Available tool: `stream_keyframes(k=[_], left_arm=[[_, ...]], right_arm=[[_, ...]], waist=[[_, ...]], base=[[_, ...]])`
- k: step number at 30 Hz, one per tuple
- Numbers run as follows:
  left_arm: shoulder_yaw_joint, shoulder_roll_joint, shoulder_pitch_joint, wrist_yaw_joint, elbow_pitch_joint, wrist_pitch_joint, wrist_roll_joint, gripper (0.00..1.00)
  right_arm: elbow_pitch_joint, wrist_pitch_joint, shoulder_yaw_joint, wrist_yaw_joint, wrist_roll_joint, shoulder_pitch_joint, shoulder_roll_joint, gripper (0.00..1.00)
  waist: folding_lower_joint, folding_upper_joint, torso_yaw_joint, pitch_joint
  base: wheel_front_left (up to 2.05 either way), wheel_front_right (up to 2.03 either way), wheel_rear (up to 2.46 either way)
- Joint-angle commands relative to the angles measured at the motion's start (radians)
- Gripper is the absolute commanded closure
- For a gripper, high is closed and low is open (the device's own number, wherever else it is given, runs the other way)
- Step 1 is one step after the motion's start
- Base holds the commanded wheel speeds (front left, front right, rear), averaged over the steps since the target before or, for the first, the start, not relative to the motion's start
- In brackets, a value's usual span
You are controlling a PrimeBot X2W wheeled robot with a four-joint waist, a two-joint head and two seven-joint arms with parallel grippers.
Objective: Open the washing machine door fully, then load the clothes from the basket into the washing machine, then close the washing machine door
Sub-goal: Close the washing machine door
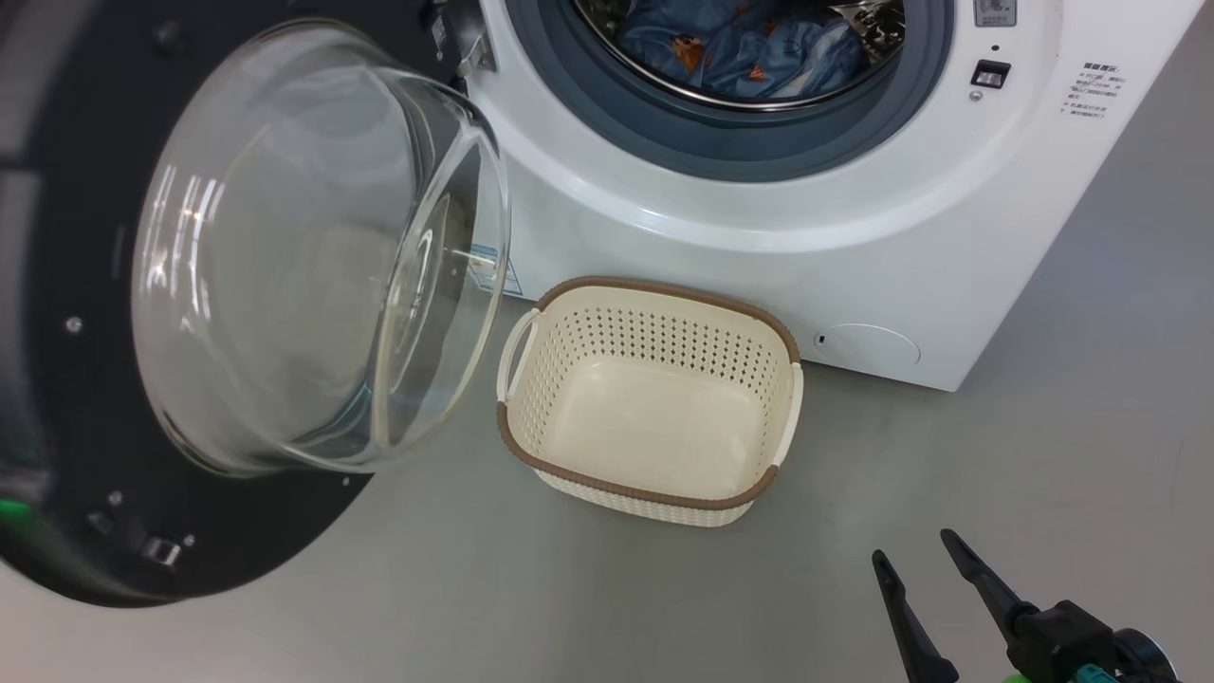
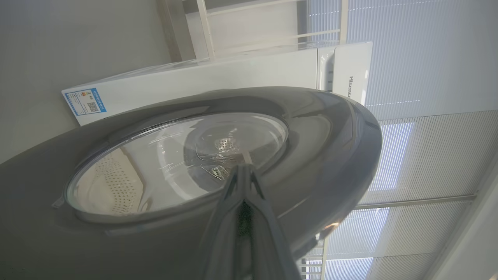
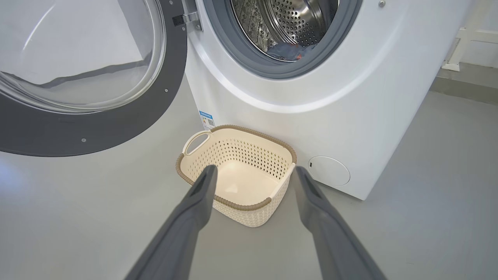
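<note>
- Left claw [image 2: 244,171], fingers pinched shut, has its tip at the outer glass of the washing machine door [image 1: 76,285], which hangs open at 9 o'clock; a push could skid off the gloss.
- Basket [image 1: 654,341] sits empty at 6 o'clock; the swinging door might clip it.
- Clothes [image 1: 749,47] lie inside the washing machine [image 1: 854,275] at 12 o'clock; a trailing edge could jam the seal.
- Right claw [image 1: 912,544] waits at 5 o'clock, spread wide and holding nothing.

- The washing machine door [image 1: 85,531] runs off the left and top edges of the head view.
- The clothes [image 1: 749,47] are cut by the top edge.
- The label print [image 1: 1098,90], upper right, is too small to read.
- The left gripper [image 2: 244,168], lower centre, is blurred.
</note>
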Motion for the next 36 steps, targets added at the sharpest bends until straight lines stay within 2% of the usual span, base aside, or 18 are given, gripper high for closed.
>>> stream_keyframes(k=[1,17,22,31,36], left_arm=[[0.008,0.031,0.010,0.005,-0.055,0.032,-0.021,1.00],[-0.034,-0.051,0.103,0.096,-0.289,0.169,-0.106,1.00],[-0.063,-0.104,0.118,0.116,-0.373,0.192,-0.133,1.00],[-0.131,-0.177,0.135,0.114,-0.446,0.211,-0.134,1.00],[-0.175,-0.210,0.132,0.095,-0.464,0.204,-0.128,1.00]], right_arm=[[-0.018,-0.012,0.028,0.001,-0.004,-0.041,-0.006,0.00],[0.013,-0.038,0.029,0.001,-0.001,-0.055,0.011,0.00],[0.027,-0.047,0.030,0.001,-0.001,-0.063,0.018,0.00],[0.063,-0.071,0.042,0.001,0.010,-0.080,0.033,0.00],[0.078,-0.080,0.049,0.001,0.014,-0.083,0.039,0.00]], waist=[[0.0000,0.0000,-0.001,0.001],[0.0000,0.0000,-0.034,0.016],[0.0000,0.0000,-0.044,0.018],[0.0000,0.0000,-0.093,-0.003],[0.0000,0.0000,-0.120,-0.010]], base=[[0.00,0.00,0.00],[0.00,0.00,0.00],[0.00,0.00,0.00],[0.00,0.00,0.00],[0.00,0.00,0.00]])
